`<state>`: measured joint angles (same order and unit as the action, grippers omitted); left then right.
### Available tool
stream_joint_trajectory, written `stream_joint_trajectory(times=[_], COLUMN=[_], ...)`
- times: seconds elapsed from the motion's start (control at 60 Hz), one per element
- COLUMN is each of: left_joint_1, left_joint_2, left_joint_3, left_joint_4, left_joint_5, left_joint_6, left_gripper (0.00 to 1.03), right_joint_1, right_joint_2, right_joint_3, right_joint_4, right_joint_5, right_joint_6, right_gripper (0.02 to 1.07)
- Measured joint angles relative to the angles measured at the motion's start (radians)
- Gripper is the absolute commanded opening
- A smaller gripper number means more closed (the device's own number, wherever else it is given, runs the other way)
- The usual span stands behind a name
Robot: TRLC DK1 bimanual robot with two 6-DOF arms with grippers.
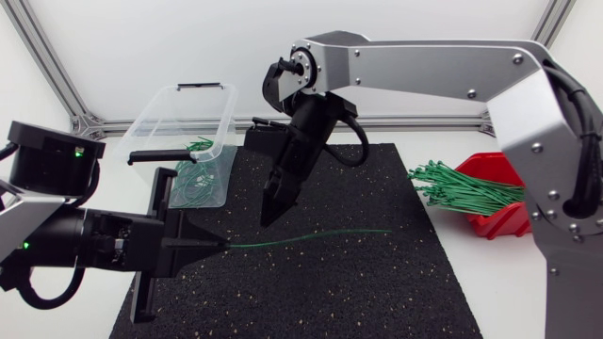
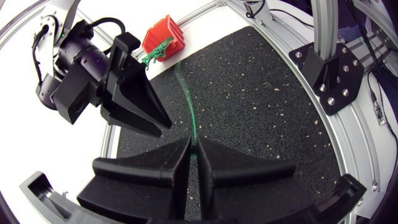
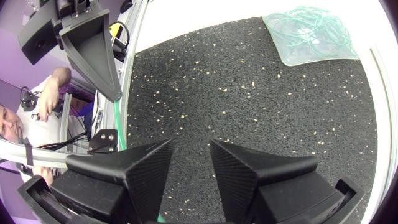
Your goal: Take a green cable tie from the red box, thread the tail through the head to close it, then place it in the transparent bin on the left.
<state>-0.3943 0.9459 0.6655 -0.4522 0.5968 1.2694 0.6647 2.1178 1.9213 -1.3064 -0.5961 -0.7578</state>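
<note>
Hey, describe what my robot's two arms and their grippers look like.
Right arm: boxy silver-grey links with small screws, black joints, black cable looping near the wrist. Left arm: black housing with small green lights, black cable loop below. Left gripper and right gripper: matte black, two broad wedge-shaped fingers each.

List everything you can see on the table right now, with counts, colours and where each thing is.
cable tie: one, green, held at one end, reaching out over the mat
loose cable ties: a bundle, green, in the red box
red box: one, red, right side
looped cable ties: several, green, inside the transparent bin
transparent bin: one, clear, back left
mat: one, black, centre
table: one, white
left pincer: black, shut on the cable tie
right pincer: black, open, above the mat
</note>
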Motion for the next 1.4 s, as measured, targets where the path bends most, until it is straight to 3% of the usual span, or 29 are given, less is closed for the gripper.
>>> stream_joint_trajectory(times=[0.15, 0.267, 0.6, 0.85, 0.933, 1.0, 1.4], left_joint_1=[-0.001, -0.008, -0.008, -0.006, -0.006, -0.006, 0.007], left_joint_2=[0.078, 0.163, 0.368, 0.419, 0.434, 0.447, 0.469], left_joint_3=[0.097, 0.216, 0.565, 0.650, 0.668, 0.692, 0.749], left_joint_4=[-0.077, -0.201, -0.482, -0.520, -0.527, -0.560, -0.628], left_joint_5=[0.022, 0.036, 0.108, 0.114, 0.114, 0.114, 0.113], left_joint_6=[-0.056, -0.112, -0.225, -0.344, -0.380, -0.396, -0.394], left_gripper=[0.04, 0.04, 0.04, 0.03, 0.03, 0.03, 0.03], right_joint_1=[-0.006, -0.006, -0.032, -0.032, -0.024, -0.008, 0.063], right_joint_2=[-0.108, -0.208, -0.390, -0.451, -0.456, -0.456, -0.430], right_joint_3=[-0.095, -0.161, -0.173, -0.163, -0.157, -0.155, -0.150], right_joint_4=[0.101, 0.145, 0.162, 0.158, 0.150, 0.134, 0.109], right_joint_5=[0.061, 0.090, 0.115, 0.123, 0.126, 0.129, 0.146], right_joint_6=[0.000, 0.003, 0.003, 0.003, 0.003, 0.003, 0.003], right_gripper=[0.64, 0.65, 0.69, 0.68, 0.61, 0.61, 0.52])
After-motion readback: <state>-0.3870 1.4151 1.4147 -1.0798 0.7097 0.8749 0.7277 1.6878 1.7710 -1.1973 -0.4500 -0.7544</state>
